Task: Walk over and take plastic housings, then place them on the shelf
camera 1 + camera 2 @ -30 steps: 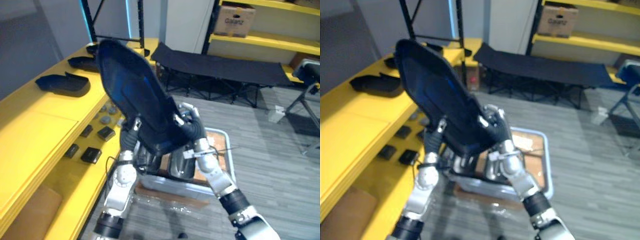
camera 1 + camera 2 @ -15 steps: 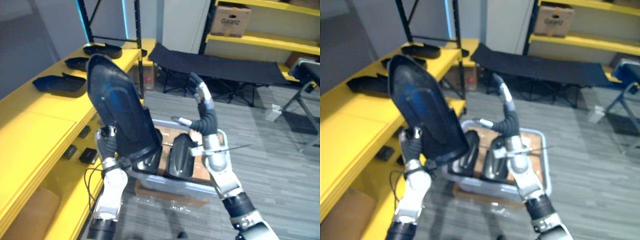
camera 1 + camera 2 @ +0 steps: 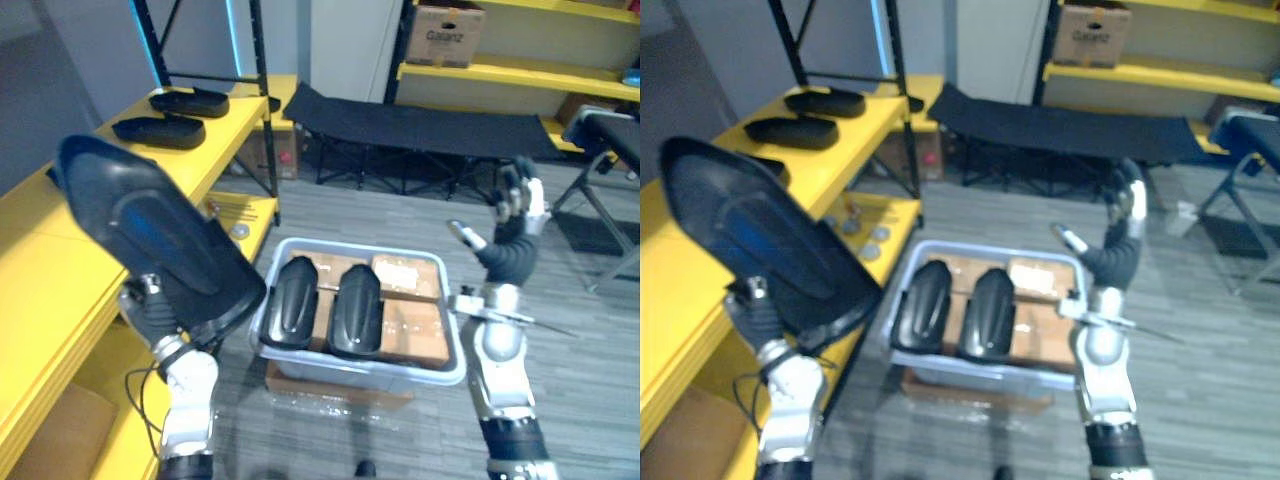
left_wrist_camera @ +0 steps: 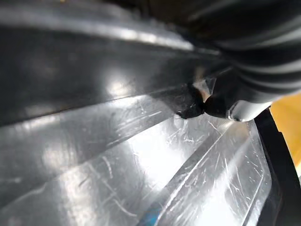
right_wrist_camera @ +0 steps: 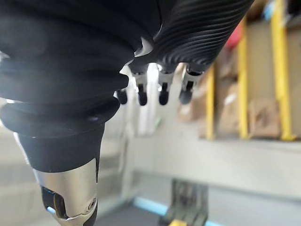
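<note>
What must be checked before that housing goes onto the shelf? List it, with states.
1. Left hand pinches the plastic housing at its rim: ok.
2. Right hand open, raised, holding nothing: ok.
3. Bare spot on the yellow shelf beside the held housing: ok.
4. Shelved housings lie farther along, apart from that spot: ok.
5. Gap between the held housing and the shelf edge: cannot tell.
</note>
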